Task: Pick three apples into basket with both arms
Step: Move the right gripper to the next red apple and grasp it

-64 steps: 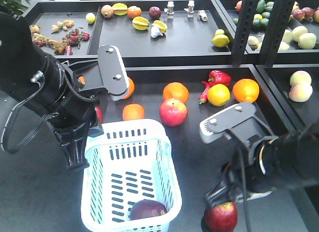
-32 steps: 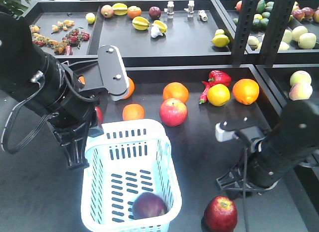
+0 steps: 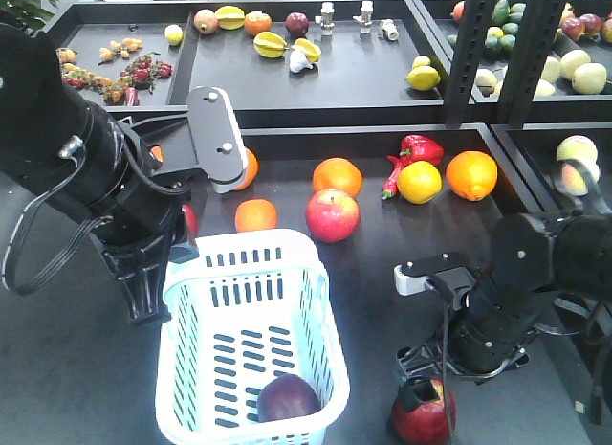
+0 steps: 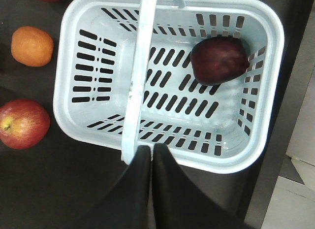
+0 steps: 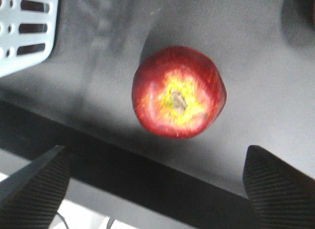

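Dark reds against pale plastic on a charcoal desk [image 3: 382, 263].
The basket [image 3: 244, 242] is pale blue-white, its walls and floor patterned with rows of dark slots. The apple inside [image 3: 288, 399] is deep maroon, almost purple. The apple on the desk [image 5: 178, 92] is glossy red with a flecked yellow burst round its stem. A pinkish-red apple [image 3: 332, 215] shows faint streaks.

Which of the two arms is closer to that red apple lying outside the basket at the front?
The right. The right gripper hangs open just above the apple, a finger either side; the left gripper is beyond the basket, shut on the basket handle.
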### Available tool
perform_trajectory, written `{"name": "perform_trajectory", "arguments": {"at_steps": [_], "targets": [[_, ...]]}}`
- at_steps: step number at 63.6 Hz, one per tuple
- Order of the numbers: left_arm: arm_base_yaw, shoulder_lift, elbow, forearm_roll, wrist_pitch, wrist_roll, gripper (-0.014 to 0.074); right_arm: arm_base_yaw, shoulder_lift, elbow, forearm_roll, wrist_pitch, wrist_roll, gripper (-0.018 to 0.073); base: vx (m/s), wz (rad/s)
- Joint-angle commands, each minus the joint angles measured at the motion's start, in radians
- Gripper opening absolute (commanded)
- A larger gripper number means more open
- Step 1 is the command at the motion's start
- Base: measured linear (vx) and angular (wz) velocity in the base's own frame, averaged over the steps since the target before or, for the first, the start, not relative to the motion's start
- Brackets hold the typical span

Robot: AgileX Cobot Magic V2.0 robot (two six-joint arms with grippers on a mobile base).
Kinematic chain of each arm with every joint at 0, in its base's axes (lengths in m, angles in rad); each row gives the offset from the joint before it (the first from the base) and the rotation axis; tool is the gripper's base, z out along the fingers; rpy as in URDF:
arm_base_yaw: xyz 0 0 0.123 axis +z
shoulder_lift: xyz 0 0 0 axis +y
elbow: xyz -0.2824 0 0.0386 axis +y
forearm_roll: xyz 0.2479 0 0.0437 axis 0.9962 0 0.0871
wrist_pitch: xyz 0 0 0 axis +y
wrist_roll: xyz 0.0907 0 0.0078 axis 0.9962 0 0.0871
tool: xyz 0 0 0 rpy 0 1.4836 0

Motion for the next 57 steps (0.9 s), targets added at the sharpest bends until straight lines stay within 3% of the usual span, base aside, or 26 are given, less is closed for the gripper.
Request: {"name": "perform_trajectory", "arguments": {"at_steps": [1,23,44,57], "targets": [[-0.002,-0.034,-0.025,0.0,-0.005,-0.01,-0.0006,-0.009,-0.005,-0.024,0.001,-0.017,-0.004,0.0721,0.0,0.0],[-0.002,-0.034,-0.025,0.0,-0.005,-0.01,-0.0006,-0.009,0.094,-0.026,0.001,-0.12,-0.003,0.0689,0.0,0.0],[-0.002,-0.034,-0.025,0.0,-0.005,-0.01,-0.0006,-0.009,0.231,-0.055,-0.02,-0.134,-0.004,0.0671,0.0,0.0],[-0.002,-0.034,-0.025,0.0,-0.005,-0.01,-0.0006,-0.009,0.284,-0.055,-0.022,-0.147,0.004,0.0598,0.0,0.0]]}}
